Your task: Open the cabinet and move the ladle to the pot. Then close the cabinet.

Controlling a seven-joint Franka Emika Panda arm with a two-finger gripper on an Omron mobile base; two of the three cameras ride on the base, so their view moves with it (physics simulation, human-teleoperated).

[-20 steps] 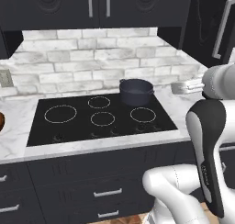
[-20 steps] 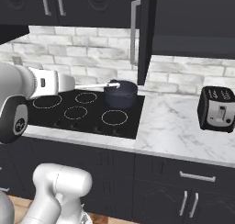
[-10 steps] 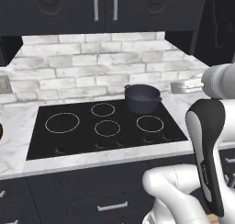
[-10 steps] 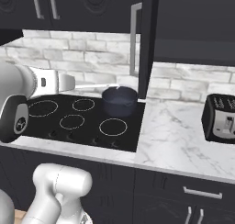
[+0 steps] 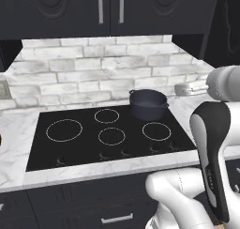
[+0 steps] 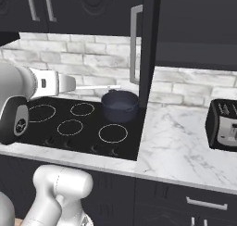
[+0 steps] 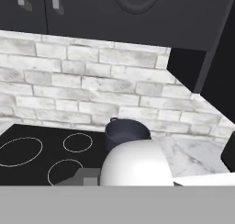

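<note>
Cabinet (image 6: 150,44): one door stands swung open, seen nearly edge-on in the right base view, with its long silver bar handle (image 6: 134,44) facing the cooktop side and the interior to the right of it dark. The neighbouring closed doors (image 5: 70,10) above the cooktop carry two vertical bar handles side by side. Pot (image 6: 120,105): sits upright and lidless on the black cooktop (image 5: 79,148), on the back right burner ring, just below and beside the lower edge of the open door; also seen at the rear of the cooktop in the hand view (image 7: 126,131). Gripper (image 6: 73,84): held level in the air over the cooktop, above pot-rim height, pointing toward the pot. From the left base view the gripper (image 5: 180,88) sits to the right of the pot and apart from it. The fingers are not separately resolved in either base view, and the jaws stand apart, with the ladle's bowl between them. Ladle (image 6: 99,87): the jaws hold it by its rounded white bowl, and its thin silvery handle sticks out free, roughly horizontal. Its far end lines up just above the pot's rim in the right base view; whether it is truly over the pot or short of it I cannot tell. Ladle is clear of the cooktop and not in the pot. Surroundings: white brick backsplash (image 5: 70,78), marble counter (image 6: 180,141) to the right of the cooktop, black toaster (image 6: 224,125) on it, well apart from the pot.
</note>
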